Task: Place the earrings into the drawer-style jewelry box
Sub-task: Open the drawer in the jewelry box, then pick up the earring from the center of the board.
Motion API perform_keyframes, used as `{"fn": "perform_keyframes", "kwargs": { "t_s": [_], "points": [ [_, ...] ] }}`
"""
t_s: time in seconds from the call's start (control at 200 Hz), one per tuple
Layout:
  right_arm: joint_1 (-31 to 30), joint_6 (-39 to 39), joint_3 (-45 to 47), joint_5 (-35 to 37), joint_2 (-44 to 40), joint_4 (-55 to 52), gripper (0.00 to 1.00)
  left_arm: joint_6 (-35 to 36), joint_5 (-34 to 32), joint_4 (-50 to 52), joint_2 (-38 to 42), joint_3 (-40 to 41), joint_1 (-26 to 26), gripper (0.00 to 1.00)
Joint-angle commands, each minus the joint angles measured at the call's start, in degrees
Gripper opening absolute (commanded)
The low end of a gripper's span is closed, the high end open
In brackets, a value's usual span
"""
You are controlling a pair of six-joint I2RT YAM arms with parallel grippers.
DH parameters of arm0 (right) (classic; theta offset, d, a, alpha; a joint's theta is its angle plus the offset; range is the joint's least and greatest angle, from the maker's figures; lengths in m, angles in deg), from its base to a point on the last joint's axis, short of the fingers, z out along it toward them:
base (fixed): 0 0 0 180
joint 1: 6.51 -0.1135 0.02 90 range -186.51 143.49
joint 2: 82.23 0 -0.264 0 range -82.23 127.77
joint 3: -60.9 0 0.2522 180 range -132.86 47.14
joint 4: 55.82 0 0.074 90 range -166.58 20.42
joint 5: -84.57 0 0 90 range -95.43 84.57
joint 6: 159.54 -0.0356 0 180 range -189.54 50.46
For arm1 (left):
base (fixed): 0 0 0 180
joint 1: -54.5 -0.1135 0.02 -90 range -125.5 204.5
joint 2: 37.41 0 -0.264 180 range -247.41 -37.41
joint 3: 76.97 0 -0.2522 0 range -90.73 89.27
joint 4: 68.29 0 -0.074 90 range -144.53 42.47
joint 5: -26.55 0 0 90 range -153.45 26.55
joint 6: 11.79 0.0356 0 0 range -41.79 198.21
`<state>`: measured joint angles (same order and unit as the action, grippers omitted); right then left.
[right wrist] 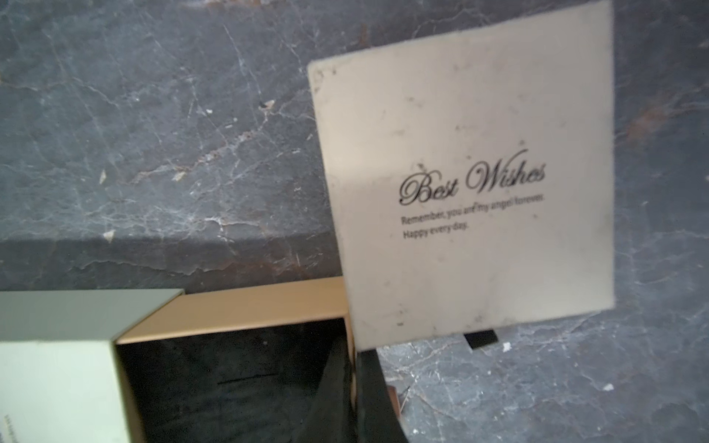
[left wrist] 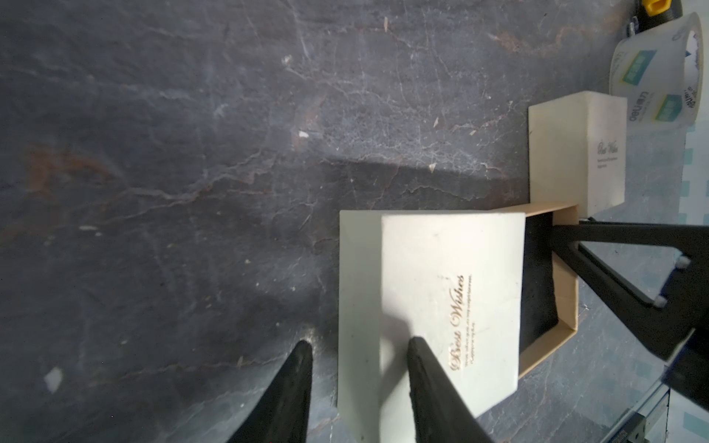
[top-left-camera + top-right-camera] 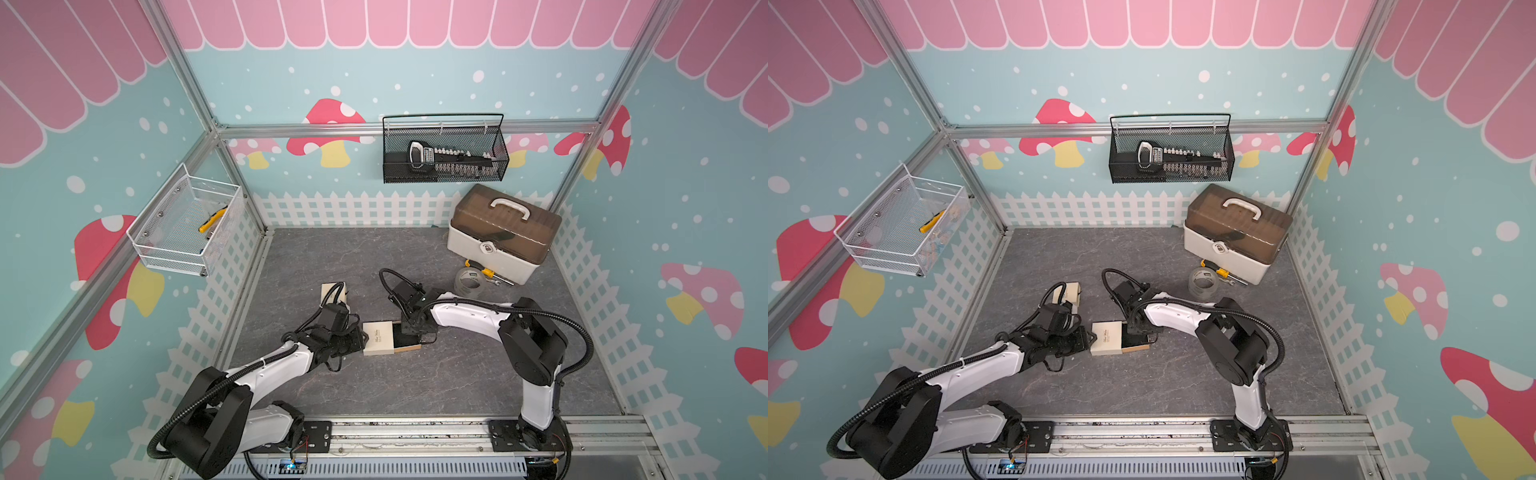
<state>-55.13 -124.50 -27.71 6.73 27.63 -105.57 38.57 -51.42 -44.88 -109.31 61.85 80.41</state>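
Jewelry box [image 3: 378, 337] sits mid-worktop [image 3: 415, 386]. Its drawer [image 3: 409, 348] is slid out toward 3 o'clock. The lining is dark and blurred in the right wrist view [image 1: 230, 383].

Earrings: cannot make them out in any view. Too small, or hidden.

Left gripper [image 2: 358, 343] is at the sleeve's 9 o'clock end with its jaws parted. One finger [image 2: 422, 368] lies over the sleeve top and the other [image 2: 295, 368] hangs off the end, above the worktop. Contact cannot be confirmed. In both top views a finger shows past its own wrist.

Right gripper [image 1: 353, 368] is closed, with its tips down at the drawer's 3 o'clock end wall. Cannot tell whether it pinches that wall or something tiny.

A second beige box [image 2: 556, 153] stands just beside the drawer toward 12 o'clock. The right arm hides it in both top views. A third beige box [image 3: 332, 291] lies at 10 o'clock, partly behind a cable. A tape roll [image 3: 469, 282] is at 2 o'clock, cut off in the left wrist view.
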Motion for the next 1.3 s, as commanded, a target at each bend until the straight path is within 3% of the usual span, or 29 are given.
{"fn": "perform_keyframes", "kwargs": {
  "t_s": [0.0, 0.065, 0.25, 0.5, 0.645, 0.78, 0.915, 1.021, 1.296],
  "points": [
    [0.42, -2.70, 1.91, -0.47, -0.58, 1.97, 0.00, 0.84, -0.87, 5.79, -1.70, 0.71, -0.07, 0.42],
    [0.38, -2.61, 2.53, -0.52, -2.13, 2.06, 0.01, 0.62, -1.51, 6.13, -1.36, 0.53, -0.07, 0.45],
    [0.37, -1.32, 2.69, -0.62, -5.33, 1.80, 0.21, 0.61, -4.43, 8.52, 1.71, -1.80, -0.20, 0.55],
    [0.53, 4.21, 5.57, -1.03, -12.06, 1.74, 0.29, 2.47, -8.71, 11.83, 6.20, -5.74, -0.69, 0.76],
    [3.17, 13.52, 8.65, -5.66, -16.17, 0.42, 0.28, 4.65, -6.38, 9.15, 6.68, -7.06, 0.69, 0.78],
    [9.26, 20.98, 12.22, -12.82, -18.60, -0.89, 0.27, 5.85, -6.08, 4.76, 6.52, -8.15, 6.51, 0.78],
    [17.11, 22.34, 14.29, -16.17, -19.21, -1.66, 0.26, 5.55, -6.80, -0.18, 3.65, -9.17, 11.96, 0.78],
    [19.96, 23.31, 12.58, -17.41, -16.94, -1.35, 0.26, 5.71, -7.83, -3.27, -0.24, -10.81, 15.02, 0.77],
    [24.26, 23.07, 6.05, -18.93, -8.79, -3.19, 0.27, 5.62, -7.40, -7.10, -5.77, -13.87, 16.63, 0.76]
  ]
}}
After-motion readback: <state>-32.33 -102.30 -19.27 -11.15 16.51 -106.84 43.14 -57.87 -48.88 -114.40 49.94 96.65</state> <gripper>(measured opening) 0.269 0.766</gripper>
